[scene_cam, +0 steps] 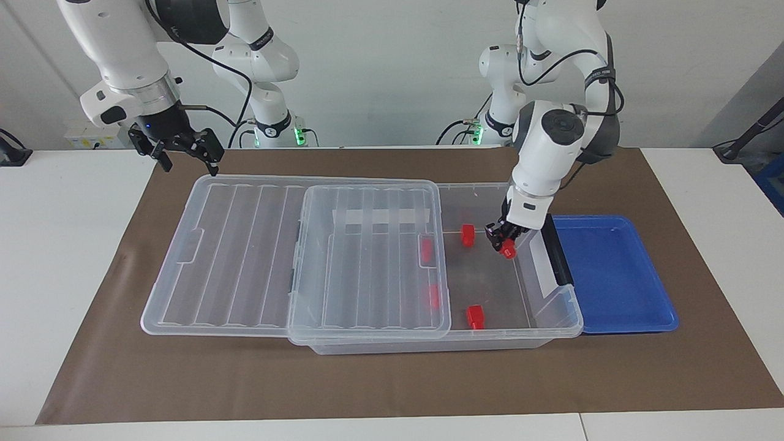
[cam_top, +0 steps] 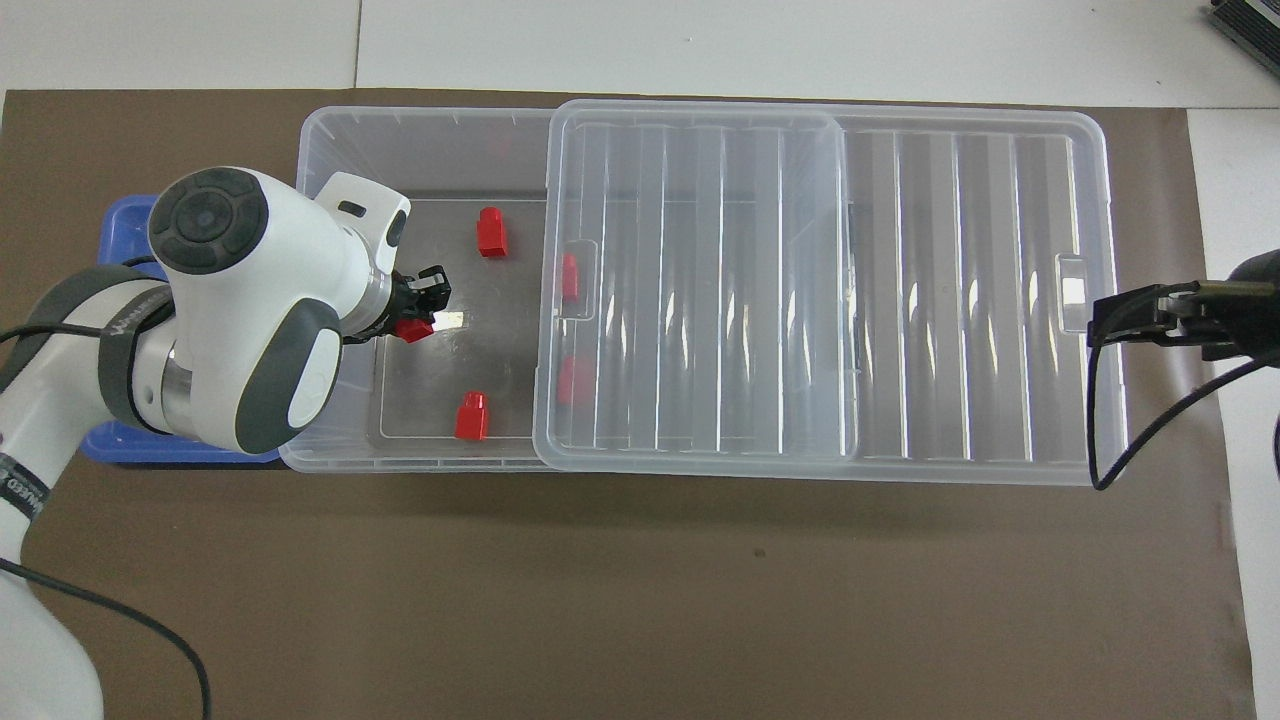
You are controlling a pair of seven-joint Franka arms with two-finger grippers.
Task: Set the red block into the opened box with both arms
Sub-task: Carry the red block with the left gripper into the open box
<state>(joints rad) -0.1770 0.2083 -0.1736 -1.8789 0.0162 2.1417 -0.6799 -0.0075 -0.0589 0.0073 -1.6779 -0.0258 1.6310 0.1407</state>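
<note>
Red block (scene_cam: 507, 248) is clamped in the left claw (scene_cam: 503, 244), hanging over the open end of the box (scene_cam: 551, 318), inside the rim line. It hasn't reached the floor yet. Overhead, the claw points toward 3 o'clock from its wrist with the block at the tip, so release looks like a straight drop with no sideways travel needed. The block's long axis is hard to read with the fingers over it. Clock positions around the held block, overhead view: one loose block (cam_top: 490, 232) at 1 o'clock, another (cam_top: 471, 415) at 5 o'clock, both apart from it. The slid-back lid (cam_top: 700, 280) has its edge at 3 o'clock, and two more blocks show through it. The black handle (scene_cam: 555, 248) on the end wall is at 9 o'clock, with the blue tray (scene_cam: 612, 275) just past it and nothing in it. The bare clear plastic floor under the claw has enough room, and a drop from height could bounce the block into its neighbours. Only the left arm has reach here. The right claw (scene_cam: 188, 162) waits with fingers apart, over the brown mat (scene_cam: 392, 380) on the table, by the middle of the lid's short edge at the right arm's end.
</note>
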